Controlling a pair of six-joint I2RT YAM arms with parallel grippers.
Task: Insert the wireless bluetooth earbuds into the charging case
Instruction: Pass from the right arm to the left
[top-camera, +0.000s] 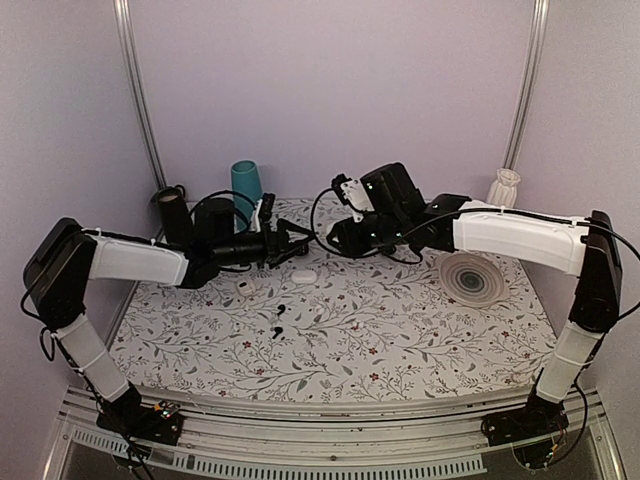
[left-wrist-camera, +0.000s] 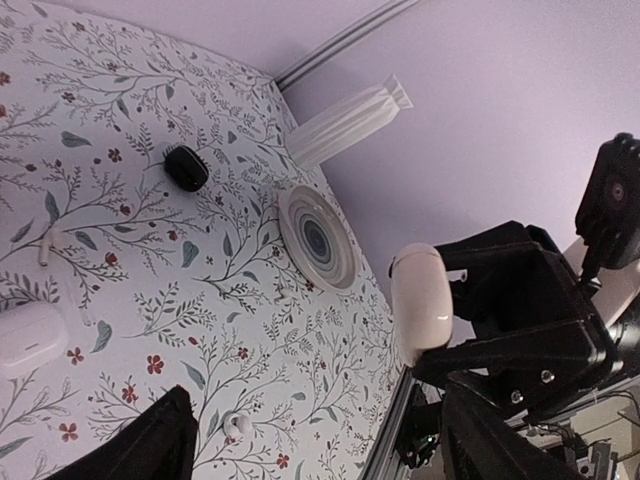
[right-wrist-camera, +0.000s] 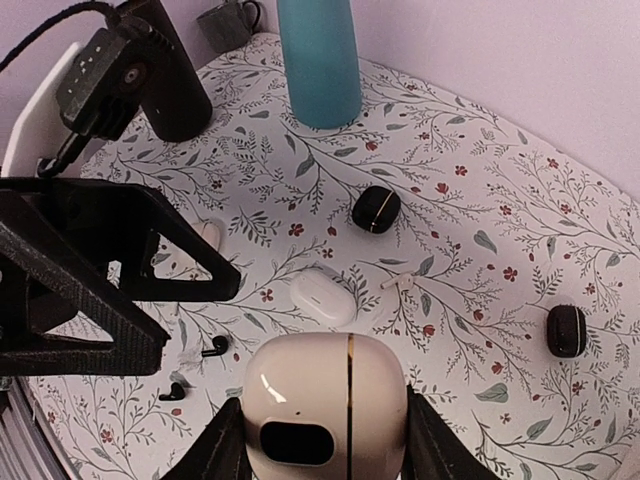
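The case (right-wrist-camera: 325, 400) sits closest, clamped between the fingers (right-wrist-camera: 222, 445) of the right jaws, which stand about half closed on its two rounded sides. It hangs above the desk (right-wrist-camera: 480, 190) with the lid shut. Its gold seam runs between the fingers, so one half lies against each.

Just left of these jaws, the left jaws stand wide. Their fingers (right-wrist-camera: 150, 265) are empty, and the tips point at the case without touching it.

On the desk below the right jaws lies a smaller white case (right-wrist-camera: 322, 295), with a white earbud (right-wrist-camera: 400, 283) just beside it. Two black earbuds (right-wrist-camera: 215, 347) lie nearer the left jaws, and two black cases (right-wrist-camera: 377, 208) lie farther out.

The held case looks light and stiff. Its glossy, curved shell is probably slippery and may squirt out under a hard squeeze. With a finger on each half, the lid likely cannot swing. It seems better to hold one half by its sides and leave the lid free.
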